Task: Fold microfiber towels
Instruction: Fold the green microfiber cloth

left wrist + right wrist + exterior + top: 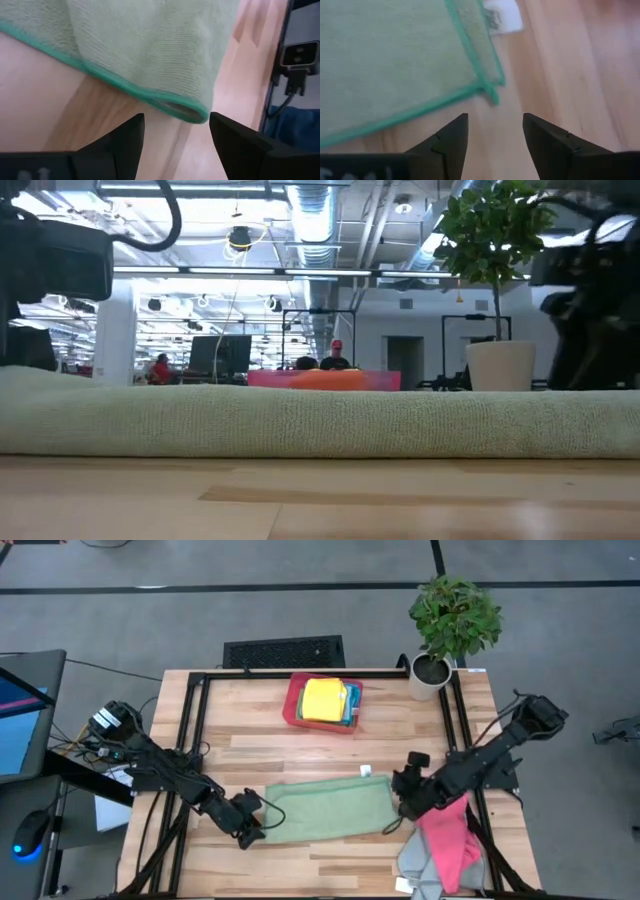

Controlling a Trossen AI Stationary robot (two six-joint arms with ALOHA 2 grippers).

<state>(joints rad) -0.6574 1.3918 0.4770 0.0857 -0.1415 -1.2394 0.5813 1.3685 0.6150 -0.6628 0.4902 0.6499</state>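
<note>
Two hands flank one green microfiber towel (330, 808), which lies flat on the wooden bench (250, 745) in a long folded strip, on the near side of the red tray (293, 702). The left hand (250, 824) sits at the strip's left end; its wrist view shows both fingers (122, 140) spread, with the towel's teal-hemmed corner lying between and just beyond them, held by nothing. The right hand (404, 796) sits at the strip's right end, likewise parted and empty, its fingers (452, 135) clear of the doubled corner and the white label (502, 17) beside it. Placement at opposite ends suits a two-handed fold, each hand controlling one end so the hems stay aligned. Judged from this layout, the first fold is laid and a further fold remains. Inside the red tray rests a stack of folded towels (326, 700), yellow on top with blue beneath. To the right of the green towel, a heap of pink and grey towels (445, 840) waits at the bench edge. A potted plant (450, 625) stands right of the tray.
</note>
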